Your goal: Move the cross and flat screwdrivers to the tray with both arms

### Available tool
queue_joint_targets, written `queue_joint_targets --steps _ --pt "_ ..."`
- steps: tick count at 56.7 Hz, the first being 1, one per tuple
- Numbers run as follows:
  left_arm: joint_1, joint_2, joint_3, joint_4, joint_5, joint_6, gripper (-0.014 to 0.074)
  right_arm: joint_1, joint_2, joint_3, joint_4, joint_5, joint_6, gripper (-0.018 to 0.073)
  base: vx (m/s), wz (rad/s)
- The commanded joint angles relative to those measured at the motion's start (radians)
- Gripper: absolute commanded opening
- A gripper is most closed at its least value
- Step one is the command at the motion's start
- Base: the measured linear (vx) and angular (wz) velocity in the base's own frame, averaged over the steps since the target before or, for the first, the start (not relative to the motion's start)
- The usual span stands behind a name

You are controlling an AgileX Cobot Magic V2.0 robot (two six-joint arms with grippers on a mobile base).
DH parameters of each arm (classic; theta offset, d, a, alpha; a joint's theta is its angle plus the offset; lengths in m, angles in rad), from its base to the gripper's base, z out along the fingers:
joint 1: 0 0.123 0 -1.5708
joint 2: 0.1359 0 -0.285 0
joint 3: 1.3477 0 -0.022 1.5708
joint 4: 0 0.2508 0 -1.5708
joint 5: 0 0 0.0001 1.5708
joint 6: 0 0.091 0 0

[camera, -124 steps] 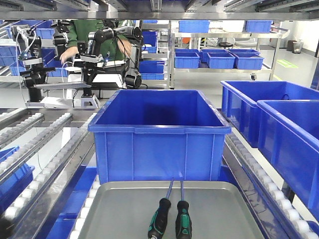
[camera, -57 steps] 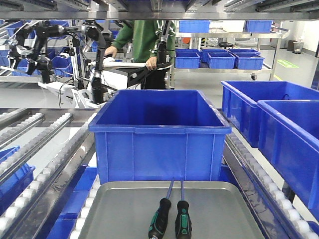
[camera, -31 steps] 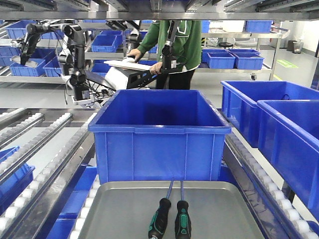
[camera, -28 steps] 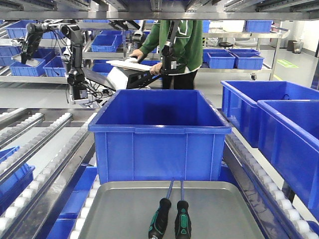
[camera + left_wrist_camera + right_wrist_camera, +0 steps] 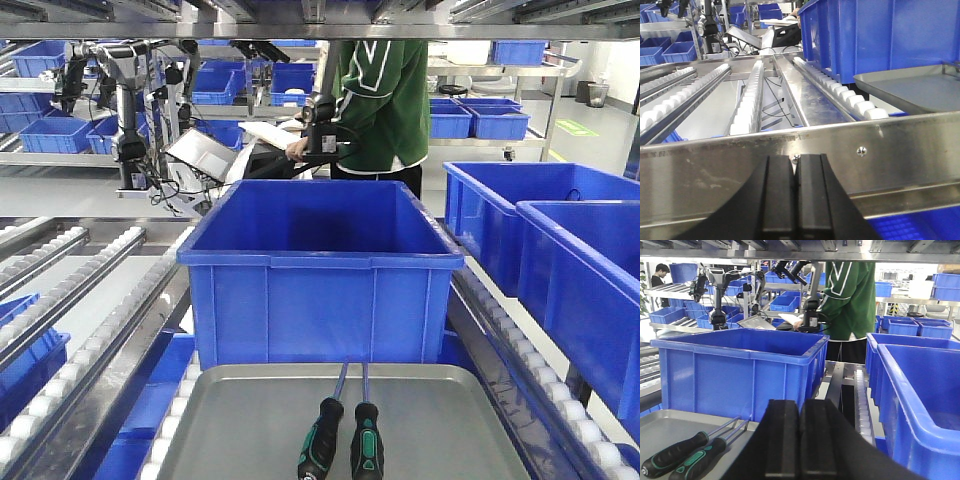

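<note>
As seemingly placed, screwdrivers [image 5: 342,436] in tray [image 5: 240,420]

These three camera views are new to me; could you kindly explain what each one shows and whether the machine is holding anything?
It is a two-armed robot. The front view looks down a roller rack: two screwdrivers lie side by side in a grey tray, before a blue bin. The other views come from cameras on the wrists. The left gripper is shut and empty, in front of a steel rail. The right gripper is shut and empty too, beside the screwdrivers. A person in green stands behind.
</note>
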Motion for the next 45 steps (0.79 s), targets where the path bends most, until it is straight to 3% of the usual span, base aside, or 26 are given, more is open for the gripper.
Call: queue_joint_targets --steps 1,10,14,17,22,25,29,40,45 --pt "0.001 -0.016 0.032 -0.001 -0.074 -0.009 -0.0001 -0.004 0.012 -0.03 0.01 -0.067 0.0 -0.0008 0.0 0.0" --pt "0.001 -0.016 0.032 -0.001 -0.074 -0.009 -0.0001 -0.004 0.012 -0.03 0.006 -0.068 0.0 -0.0008 0.0 0.0" --pt "0.001 -0.016 0.032 -0.001 -0.074 -0.009 -0.0001 -0.004 0.012 -0.03 -0.065 -0.068 0.015 -0.0008 0.0 0.0" --pt "0.001 -0.016 0.032 -0.001 -0.074 -0.009 -0.0001 -0.004 0.012 -0.03 -0.143 -0.064 0.098 -0.0008 0.0 0.0" --pt "0.001 -0.016 0.032 -0.001 -0.074 -0.009 -0.0001 -0.004 0.012 -0.026 -0.386 -0.067 0.354 -0.0008 0.0 0.0" --pt "0.001 -0.016 0.032 -0.001 -0.074 -0.009 -0.0001 -0.004 0.008 0.01 -0.513 -0.119 0.505 -0.0008 0.0 0.0" --pt "0.001 -0.016 0.032 -0.001 -0.074 -0.009 -0.0001 -0.004 -0.008 0.096 -0.615 -0.237 0.603 -0.0008 0.0 0.0" --pt "0.001 -0.016 0.032 -0.001 -0.074 -0.009 -0.0001 -0.004 -0.158 0.461 -0.622 -0.571 0.635 -0.0008 0.0 0.0" --pt "0.001 -0.016 0.032 -0.001 -0.074 -0.009 -0.0001 -0.004 -0.249 0.583 -0.619 -0.639 0.635 -0.0008 0.0 0.0"
